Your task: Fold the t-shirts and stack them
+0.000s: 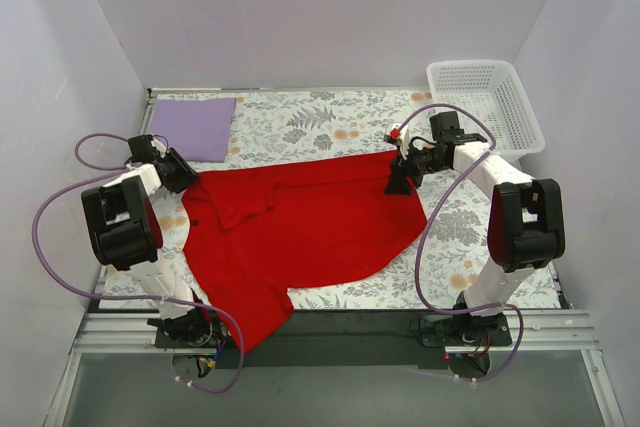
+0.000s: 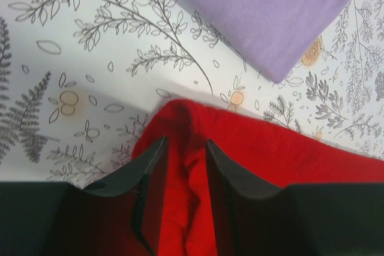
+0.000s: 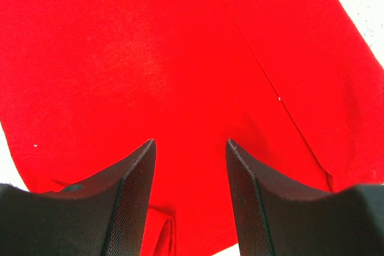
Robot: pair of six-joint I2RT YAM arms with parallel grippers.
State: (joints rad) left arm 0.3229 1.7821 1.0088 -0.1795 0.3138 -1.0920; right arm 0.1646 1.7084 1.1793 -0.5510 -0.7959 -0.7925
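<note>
Red t-shirt under low left tool

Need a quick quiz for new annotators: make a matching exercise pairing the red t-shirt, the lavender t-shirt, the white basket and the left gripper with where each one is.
Things
1. red t-shirt
2. lavender t-shirt
3. white basket
4. left gripper

Places
A. far right corner of the table
B. at a cloth edge, red fabric beneath its fingers
C. far left corner, lying flat
D. spread across the middle

Pairs: 1-D, 2-C, 3-A, 4-B
</note>
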